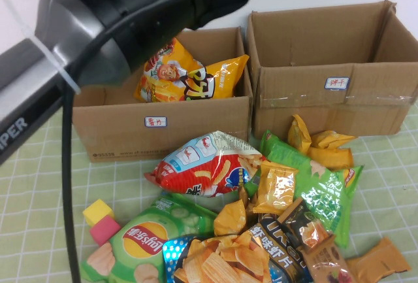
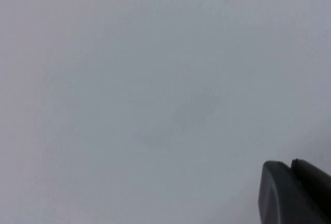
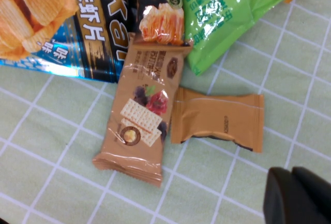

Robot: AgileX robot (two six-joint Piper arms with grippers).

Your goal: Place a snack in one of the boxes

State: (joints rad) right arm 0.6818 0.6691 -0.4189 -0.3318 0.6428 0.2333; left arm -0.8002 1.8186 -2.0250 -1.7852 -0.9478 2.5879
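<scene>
The left cardboard box (image 1: 163,129) holds an orange chip bag (image 1: 171,74) and a yellow one (image 1: 219,77). The right cardboard box (image 1: 326,106) shows nothing inside. A pile of snacks lies in front: a red-and-white chip bag (image 1: 206,165), a green bag (image 1: 320,185) and a green Lay's bag (image 1: 140,244). My left arm (image 1: 111,28) is raised high over the left box; its gripper (image 2: 292,169) is shut, empty, facing a blank wall. My right gripper (image 3: 292,175) is shut and empty above the cloth, near a brown cracker pack (image 3: 142,115) and a brown wrapped snack (image 3: 217,120).
A green checked cloth (image 1: 39,185) covers the table. A yellow block (image 1: 98,211) and a pink block (image 1: 104,229) lie at the front left. A black cable (image 1: 65,185) hangs from the left arm. Small orange packs (image 1: 326,146) lie before the right box.
</scene>
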